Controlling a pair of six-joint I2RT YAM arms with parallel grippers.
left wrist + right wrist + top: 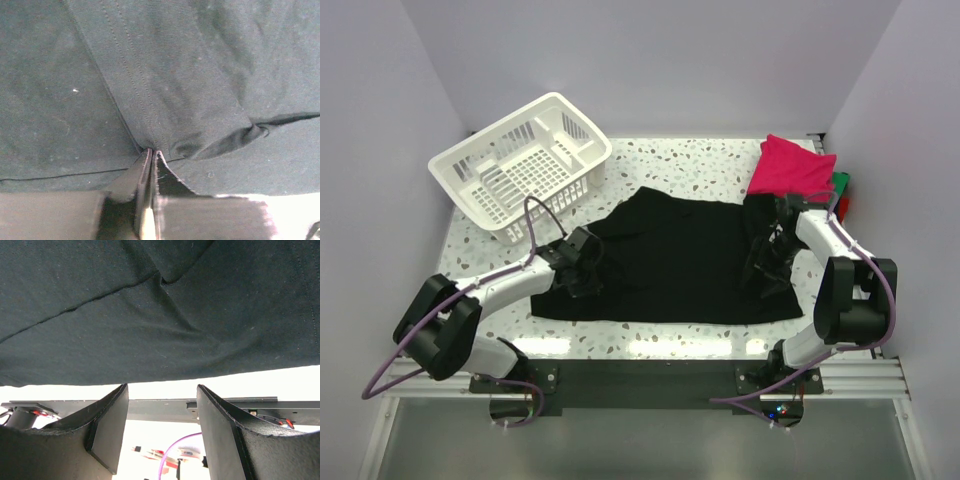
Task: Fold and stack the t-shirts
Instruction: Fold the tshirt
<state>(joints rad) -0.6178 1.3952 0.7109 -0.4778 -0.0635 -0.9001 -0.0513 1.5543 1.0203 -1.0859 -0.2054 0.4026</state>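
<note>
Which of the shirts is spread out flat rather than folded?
The large black t-shirt in the middle of the table, pinched by the left gripper; the magenta-pink shirt sits folded at the far right corner.

Beyond our left gripper [585,265] and to its left, the white slatted plastic basket [520,170] blocks the way, with only a narrow strip of speckled table [690,165] between them. To that gripper's right, the large black cloth t-shirt [670,260] lies flat and low, so we can pass above it across to the right gripper [765,265]. Just beyond the right gripper, the folded magenta-pink cloth shirt [790,165] stands higher. Between basket and pink shirt the table lies bare. Outside each gripper, pale walls [380,150] close us in.
</note>
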